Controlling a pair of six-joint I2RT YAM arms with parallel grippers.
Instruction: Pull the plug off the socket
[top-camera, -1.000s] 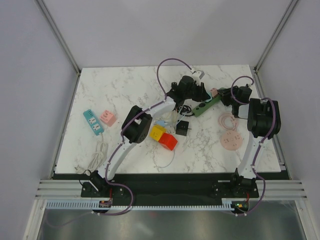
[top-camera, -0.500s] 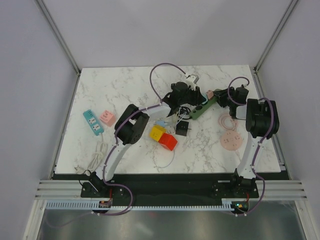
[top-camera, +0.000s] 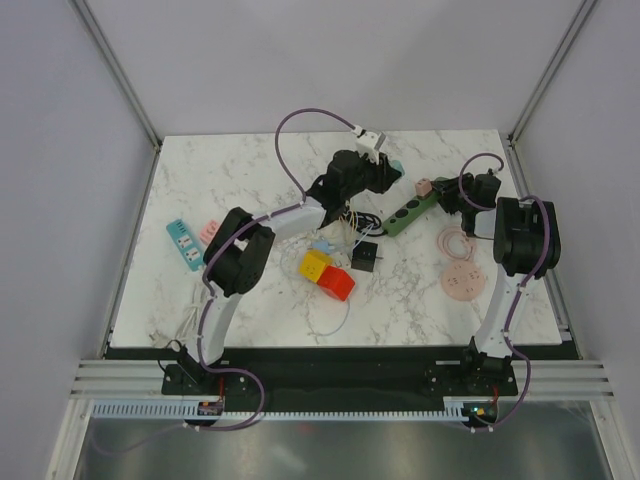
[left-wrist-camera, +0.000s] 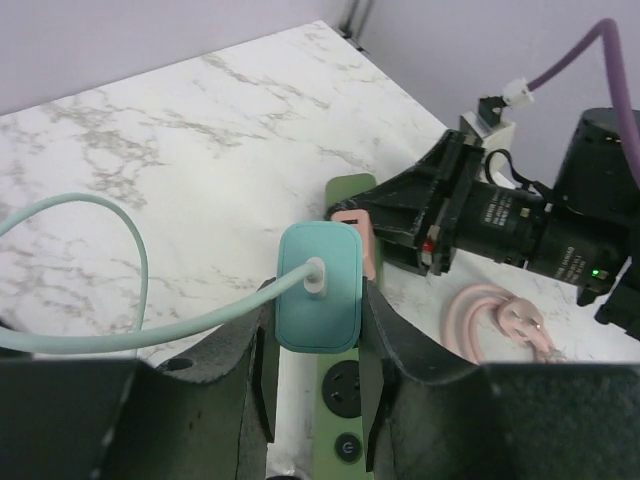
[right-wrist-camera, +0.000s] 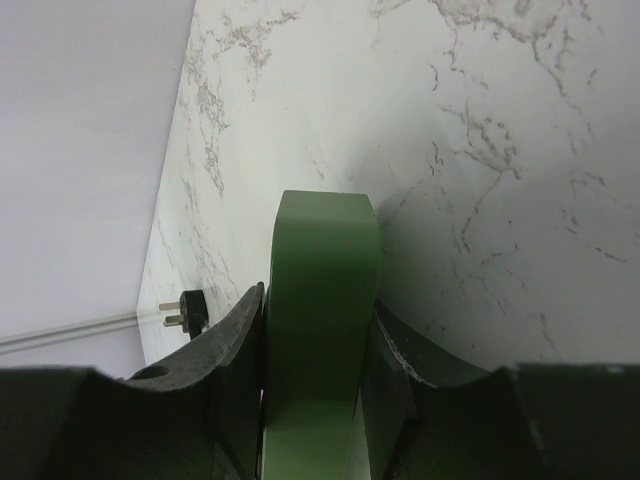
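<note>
So, left gripper (left-wrist-camera: 320, 335) clamped on teal plug (left-wrist-camera: 318, 285), held clear above green socket strip (right-wrist-camera: 320, 250); right gripper (right-wrist-camera: 315, 320) clamped on strip's end.

White marble-veined table (top-camera: 240, 175) between plain pale-grey walls (top-camera: 330, 60), slim metal posts (top-camera: 115, 70) at the back corners.

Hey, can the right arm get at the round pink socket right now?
Probably not yet: the right gripper is clamped on the green power strip. The round pink socket lies uncovered beside that arm, otherwise unobstructed.
</note>
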